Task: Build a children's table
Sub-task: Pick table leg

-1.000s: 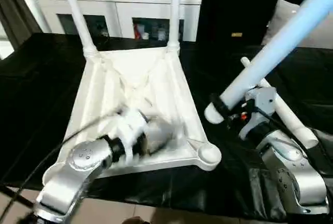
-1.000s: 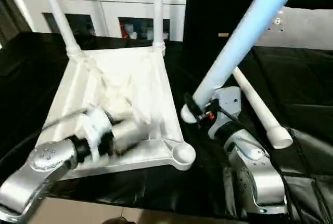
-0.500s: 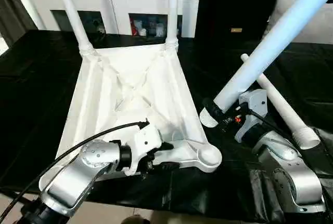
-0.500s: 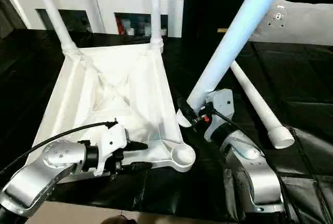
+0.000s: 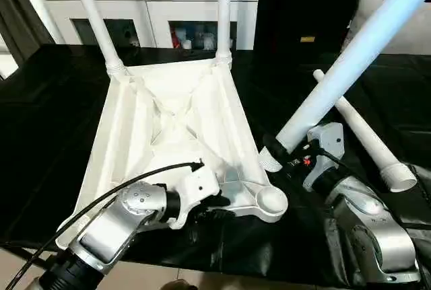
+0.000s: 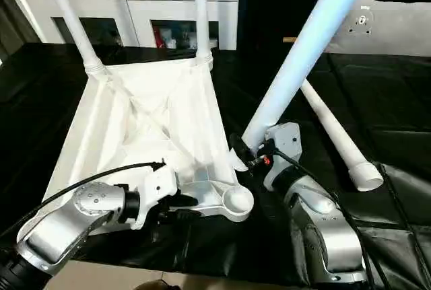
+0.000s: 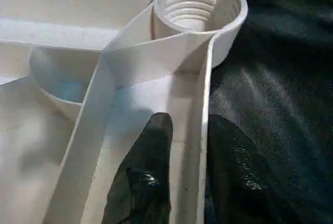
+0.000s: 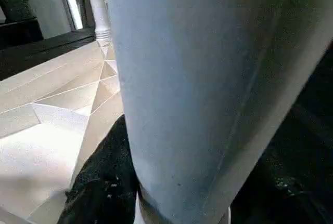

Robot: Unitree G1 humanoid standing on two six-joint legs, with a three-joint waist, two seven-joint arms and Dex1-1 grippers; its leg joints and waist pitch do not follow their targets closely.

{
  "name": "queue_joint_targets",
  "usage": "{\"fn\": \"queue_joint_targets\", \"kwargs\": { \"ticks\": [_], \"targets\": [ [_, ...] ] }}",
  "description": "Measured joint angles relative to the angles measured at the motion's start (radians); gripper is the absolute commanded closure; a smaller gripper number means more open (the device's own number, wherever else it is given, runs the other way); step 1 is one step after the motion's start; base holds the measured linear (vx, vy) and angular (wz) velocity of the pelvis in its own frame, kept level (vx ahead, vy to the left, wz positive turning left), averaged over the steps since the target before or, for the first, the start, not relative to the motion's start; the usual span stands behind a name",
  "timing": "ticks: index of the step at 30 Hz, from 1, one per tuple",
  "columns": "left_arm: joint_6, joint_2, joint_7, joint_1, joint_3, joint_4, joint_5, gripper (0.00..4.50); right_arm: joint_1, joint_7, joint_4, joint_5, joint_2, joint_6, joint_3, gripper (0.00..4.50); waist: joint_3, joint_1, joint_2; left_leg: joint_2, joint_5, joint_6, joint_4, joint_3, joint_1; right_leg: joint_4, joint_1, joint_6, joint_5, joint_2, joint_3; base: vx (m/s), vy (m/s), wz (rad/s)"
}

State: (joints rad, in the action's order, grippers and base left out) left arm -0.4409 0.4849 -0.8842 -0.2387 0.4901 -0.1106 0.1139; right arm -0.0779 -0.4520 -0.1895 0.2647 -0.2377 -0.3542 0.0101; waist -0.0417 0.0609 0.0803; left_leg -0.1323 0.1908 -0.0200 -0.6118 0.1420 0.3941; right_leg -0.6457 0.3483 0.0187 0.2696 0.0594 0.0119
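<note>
Item: children's table, partly assembled, on a black-covered work surface (image 5: 40, 122).

Tabletop (image 5: 175, 122): white plastic, lying underside up so its ribs and corner sockets face the robot. Two legs already stand upright in the far sockets, far left leg (image 5: 94, 17) and far right leg (image 5: 224, 7). The near right socket (image 5: 271, 200) is empty, its inner thread rings plain in the left wrist view (image 7: 190, 5). The near left corner is hidden behind the left forearm.

Left gripper (image 5: 214, 207): at the tabletop's near edge, close beside the empty socket. The two black fingers (image 7: 151, 177) straddle the raised rim wall, one inside and one outside, with very little gap left; whether they already press the wall I cannot tell. Judged purpose: to pin the tabletop so it does not slide or tip when a leg is pushed and turned into the socket.

Right gripper (image 5: 291, 157): jaws half-wide, closed around the lower part of a third leg (image 5: 350, 58), which slants up and away to the robot's right. Its threaded lower end (image 5: 271, 159) hangs just beside the tabletop's right edge, short of and not yet over the empty socket. Gripped low (likely for better control of the tip during insertion).

Fourth leg (image 5: 367, 138): lying loose on the black surface behind the right arm, wide end toward the robot, awaiting its turn.

Background: white cabinet (image 5: 155, 7) beyond the work surface.
</note>
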Motion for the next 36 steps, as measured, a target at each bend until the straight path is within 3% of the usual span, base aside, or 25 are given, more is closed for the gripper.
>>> {"fn": "queue_joint_targets", "kwargs": {
  "ticks": [9, 13, 16, 22, 29, 35, 36],
  "targets": [
    [0.024, -0.012, 0.029, -0.003, 0.010, 0.005, -0.037, 4.47, 0.001, 0.007, 0.000, -0.001, 0.000, 0.005, 0.000, 2.62, 0.000, -0.007, 0.000, 0.000, 0.000, 0.000, 0.003, 0.001, -0.001, 0.000, 0.001, 0.000, 0.000, 0.000, -0.001, 0.000, 0.000, 0.00],
    [0.029, -0.069, 0.088, -0.036, -0.009, 0.068, -0.048, 4.50, -0.014, 0.007, 0.001, -0.001, 0.008, 0.008, 0.001, 2.62, 0.000, -0.016, 0.002, 0.000, 0.000, 0.000, 0.005, 0.003, -0.001, 0.001, 0.002, 0.000, 0.000, 0.000, -0.002, 0.000, 0.000, 0.00],
    [0.073, -0.063, 0.105, -0.054, -0.044, 0.125, -0.054, 4.50, -0.040, 0.005, 0.012, 0.004, 0.012, 0.008, 0.000, 2.62, -0.001, -0.025, 0.001, -0.001, -0.002, -0.003, 0.009, 0.003, -0.001, 0.002, 0.004, 0.000, 0.000, -0.001, -0.001, 0.000, 0.000, 0.00],
    [0.121, -0.040, 0.062, -0.102, -0.072, 0.201, -0.050, 4.50, -0.117, -0.025, 0.061, 0.009, 0.005, -0.047, 0.031, 2.62, -0.001, -0.010, 0.000, -0.003, -0.014, 0.007, 0.010, 0.004, 0.013, 0.000, 0.018, -0.001, 0.000, -0.002, 0.001, 0.000, 0.000, 0.00],
    [0.232, -0.024, 0.007, -0.136, -0.072, 0.294, -0.061, 4.50, -0.194, -0.110, 0.128, -0.002, -0.023, -0.079, 0.114, 2.62, -0.001, 0.005, 0.000, -0.003, -0.014, 0.006, 0.010, 0.005, 0.014, -0.001, 0.018, -0.002, 0.000, -0.001, 0.002, 0.000, 0.000, 0.00],
    [0.253, -0.022, -0.024, -0.143, -0.076, 0.315, -0.062, 4.50, -0.238, -0.155, 0.166, 0.000, -0.032, -0.089, 0.117, 2.62, -0.001, 0.013, -0.002, -0.004, -0.014, 0.003, 0.010, 0.007, 0.013, -0.001, 0.018, -0.004, -0.003, -0.001, 0.001, 0.000, 0.000, 0.00],
    [0.253, -0.024, -0.024, -0.143, -0.077, 0.317, -0.063, 4.23, -0.241, -0.159, 0.166, 0.001, -0.032, -0.088, 0.117, 2.62, -0.001, 0.014, -0.002, -0.004, -0.014, 0.003, 0.010, 0.007, 0.012, -0.001, 0.018, -0.004, -0.003, 0.000, 0.001, 0.000, 0.000, 0.00]
  ]
}}
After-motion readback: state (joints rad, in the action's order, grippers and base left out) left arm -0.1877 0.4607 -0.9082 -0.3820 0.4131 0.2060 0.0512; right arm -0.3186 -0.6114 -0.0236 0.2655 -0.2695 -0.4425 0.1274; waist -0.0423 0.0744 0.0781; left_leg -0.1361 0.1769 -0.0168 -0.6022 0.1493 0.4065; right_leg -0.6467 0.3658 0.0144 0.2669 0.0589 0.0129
